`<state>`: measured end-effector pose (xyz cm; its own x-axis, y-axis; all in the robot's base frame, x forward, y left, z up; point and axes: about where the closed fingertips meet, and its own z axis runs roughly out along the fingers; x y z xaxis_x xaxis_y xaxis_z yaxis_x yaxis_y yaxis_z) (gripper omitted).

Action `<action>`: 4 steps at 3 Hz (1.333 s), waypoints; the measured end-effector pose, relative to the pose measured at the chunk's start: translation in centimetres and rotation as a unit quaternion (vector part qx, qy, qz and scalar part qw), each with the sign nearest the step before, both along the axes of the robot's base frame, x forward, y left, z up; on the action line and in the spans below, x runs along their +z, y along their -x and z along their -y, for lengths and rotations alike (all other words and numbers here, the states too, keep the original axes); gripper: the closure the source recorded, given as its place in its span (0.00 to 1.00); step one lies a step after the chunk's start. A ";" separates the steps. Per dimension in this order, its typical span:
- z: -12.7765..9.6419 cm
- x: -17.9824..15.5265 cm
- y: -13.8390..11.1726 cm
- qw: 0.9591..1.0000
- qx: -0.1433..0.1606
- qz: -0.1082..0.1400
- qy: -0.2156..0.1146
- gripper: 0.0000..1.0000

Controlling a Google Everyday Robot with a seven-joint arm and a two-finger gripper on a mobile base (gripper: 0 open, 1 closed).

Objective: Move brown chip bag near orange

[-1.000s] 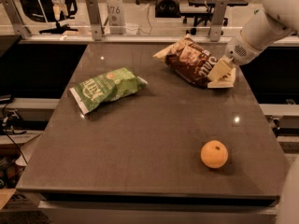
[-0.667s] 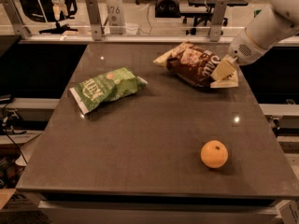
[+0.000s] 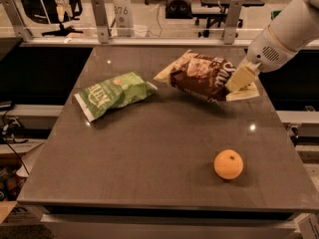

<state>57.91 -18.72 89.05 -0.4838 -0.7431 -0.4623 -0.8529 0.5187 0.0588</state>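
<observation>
In the camera view we see the end effector [image 3: 241, 83] at the far right of the worktop [image 3: 149, 148], reaching in on a white arm [image 3: 286, 31] from the upper right. It pinches the right end of the brown chip bag [image 3: 202, 76], which lies tilted, its left end pointing toward the green chip bag [image 3: 112, 93] near it. The orange [image 3: 229, 164] sits well apart from the brown bag, close to the near right edge.

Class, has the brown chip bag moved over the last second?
Yes. The brown chip bag, with the gripper at its right end, has shifted slightly toward the orange.
</observation>
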 end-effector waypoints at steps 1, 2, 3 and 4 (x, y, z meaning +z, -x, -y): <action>-0.3 1.4 2.5 1.000 0.017 0.000 0.003 1.00; 0.6 2.5 4.4 1.000 0.023 -0.001 0.010 1.00; 1.5 3.2 6.5 0.999 0.034 -0.002 0.012 1.00; 2.4 3.4 8.3 0.999 0.045 0.000 0.014 1.00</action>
